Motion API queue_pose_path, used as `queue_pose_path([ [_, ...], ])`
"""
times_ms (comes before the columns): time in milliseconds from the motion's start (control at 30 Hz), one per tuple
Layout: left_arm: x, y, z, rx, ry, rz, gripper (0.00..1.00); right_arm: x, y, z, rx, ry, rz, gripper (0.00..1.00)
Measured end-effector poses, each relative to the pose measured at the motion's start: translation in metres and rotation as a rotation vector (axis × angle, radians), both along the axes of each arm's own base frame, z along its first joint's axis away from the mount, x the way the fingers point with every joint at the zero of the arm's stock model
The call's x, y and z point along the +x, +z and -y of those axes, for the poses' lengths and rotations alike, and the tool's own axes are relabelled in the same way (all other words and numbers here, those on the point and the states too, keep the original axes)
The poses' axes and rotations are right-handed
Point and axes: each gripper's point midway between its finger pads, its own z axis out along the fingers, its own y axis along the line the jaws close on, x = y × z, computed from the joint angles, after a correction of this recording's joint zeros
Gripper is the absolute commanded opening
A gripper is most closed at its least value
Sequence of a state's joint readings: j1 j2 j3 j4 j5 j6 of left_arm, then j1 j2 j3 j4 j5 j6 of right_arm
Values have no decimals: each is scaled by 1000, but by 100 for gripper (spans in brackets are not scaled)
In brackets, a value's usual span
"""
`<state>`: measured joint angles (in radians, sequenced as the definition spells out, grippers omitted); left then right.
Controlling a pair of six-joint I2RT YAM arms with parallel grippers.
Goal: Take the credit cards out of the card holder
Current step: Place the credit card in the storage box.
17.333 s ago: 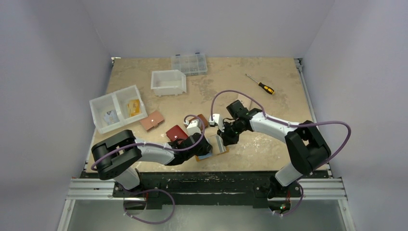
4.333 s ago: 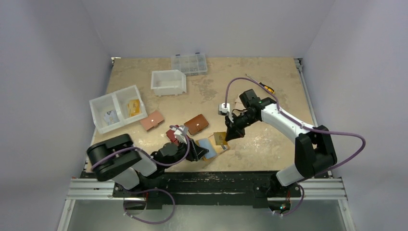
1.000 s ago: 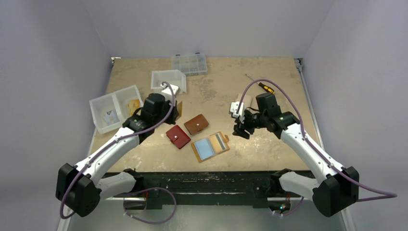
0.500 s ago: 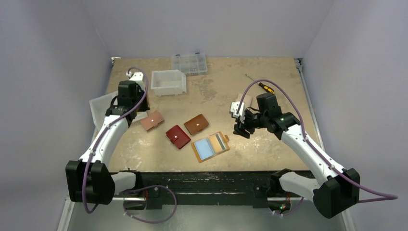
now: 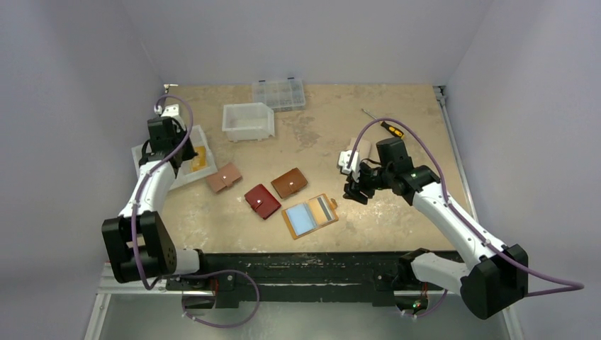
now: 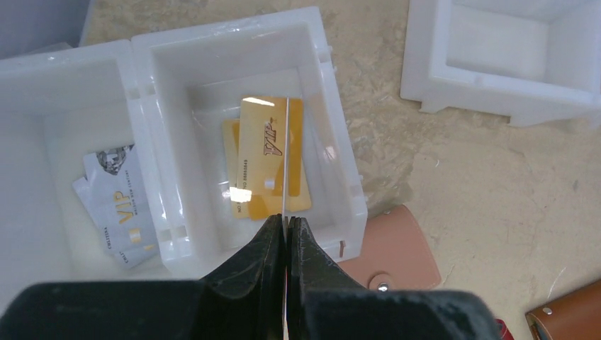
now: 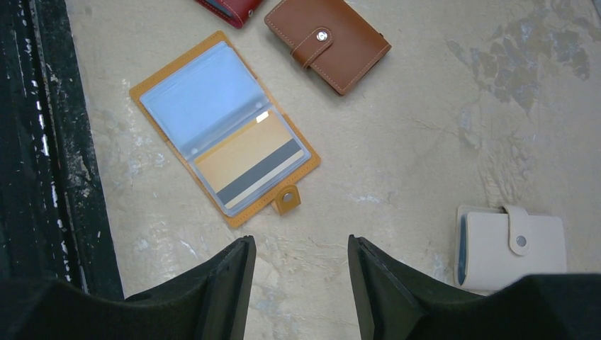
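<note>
The mustard-yellow card holder lies open on the table near the front edge. In the right wrist view the card holder shows a yellow-orange credit card with a dark stripe in one clear pocket. My right gripper hovers open just right of it, nothing between its fingers; the top view shows the right gripper there too. My left gripper is shut on a thin card seen edge-on, above the right compartment of a white divided tray, where yellow cards lie.
A whitish VIP card lies in the tray's left compartment. Pink wallet, dark red wallet and brown wallet lie mid-table; a beige wallet sits by the right gripper. White bin, clear organizer and screwdriver stand farther back.
My left arm has swung left from the open card holder to above the divided tray, now pinching the card. The right arm has risen.
</note>
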<state>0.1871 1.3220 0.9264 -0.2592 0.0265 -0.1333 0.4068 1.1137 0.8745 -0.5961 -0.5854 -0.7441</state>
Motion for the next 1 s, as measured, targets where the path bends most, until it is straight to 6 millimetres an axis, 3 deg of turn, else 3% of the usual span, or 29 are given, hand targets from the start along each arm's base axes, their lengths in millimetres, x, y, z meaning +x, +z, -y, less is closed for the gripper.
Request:
queue_pose_path([
  [300, 19, -49, -1, -119, -63, -116, 0, 0, -2, 0, -3, 1, -7, 58],
  [600, 26, -73, 3, -189, -96, -172, 0, 1, -6, 0, -9, 2, -19, 58],
  [833, 37, -82, -8, -214, -61, -201, 19, 1, -7, -1, -11, 2, -24, 57],
  [1000, 33, -85, -18, -194, -5, -230, 25, 1, -7, -1, -11, 3, -23, 57],
])
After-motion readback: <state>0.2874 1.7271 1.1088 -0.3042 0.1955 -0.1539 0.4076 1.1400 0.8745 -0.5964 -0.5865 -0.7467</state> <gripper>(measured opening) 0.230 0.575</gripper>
